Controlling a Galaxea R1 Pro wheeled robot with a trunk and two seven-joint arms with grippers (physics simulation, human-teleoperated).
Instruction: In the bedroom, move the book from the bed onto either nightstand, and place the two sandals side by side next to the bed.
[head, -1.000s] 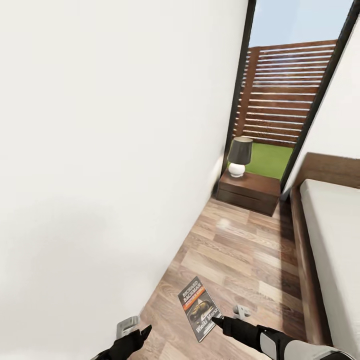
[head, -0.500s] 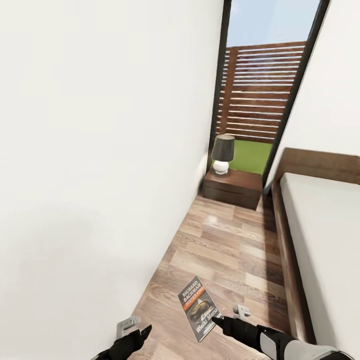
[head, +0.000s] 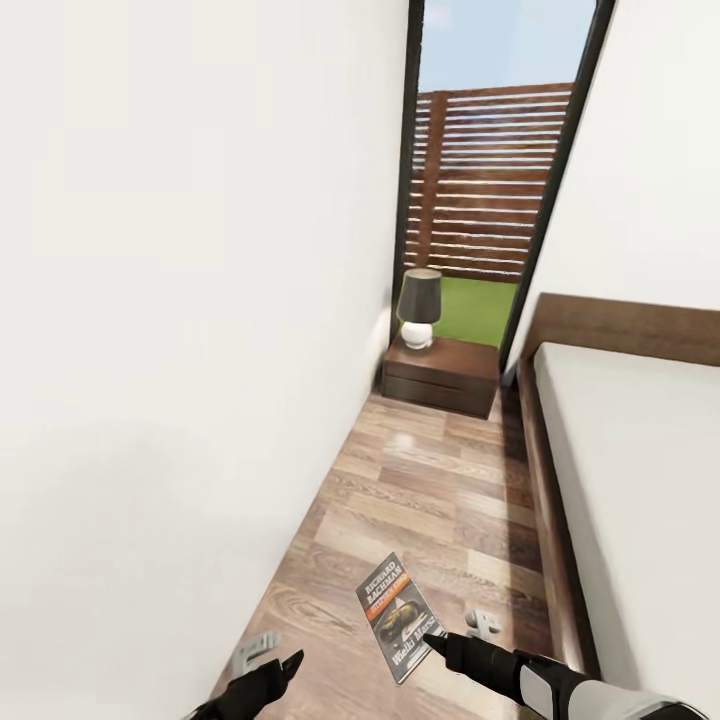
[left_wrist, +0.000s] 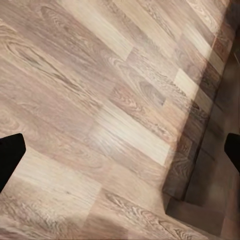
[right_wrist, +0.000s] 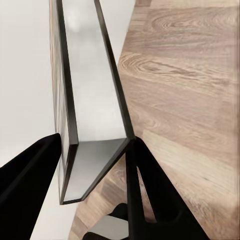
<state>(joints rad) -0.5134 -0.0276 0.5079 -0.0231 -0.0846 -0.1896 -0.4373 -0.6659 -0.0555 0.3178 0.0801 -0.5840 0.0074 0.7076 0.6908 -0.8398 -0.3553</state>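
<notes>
The book (head: 400, 617), a thin paperback with an orange band, hangs above the wood floor with my right gripper (head: 440, 640) shut on its lower edge. In the right wrist view the book (right_wrist: 92, 100) stands edge-on between the two black fingers (right_wrist: 30, 190). My left gripper (head: 275, 665) is low at the left, open and holding nothing. Its fingertips (left_wrist: 10, 155) stand wide apart over bare planks. The nightstand (head: 440, 375) with its lamp (head: 418, 308) stands at the far end of the aisle. Beside it, the bed (head: 620, 470) runs along the right. The sandals are out of view.
A white wall (head: 180, 350) closes the left side of a narrow floor aisle (head: 430, 490). A tall dark-framed window (head: 490, 170) rises behind the nightstand. The bed's dark wooden side rail (head: 545, 520) borders the aisle on the right.
The whole picture has shifted: nightstand, window and bed slid leftwards, so the camera has moved. Both grippers and the held book keep their places in the frame.
</notes>
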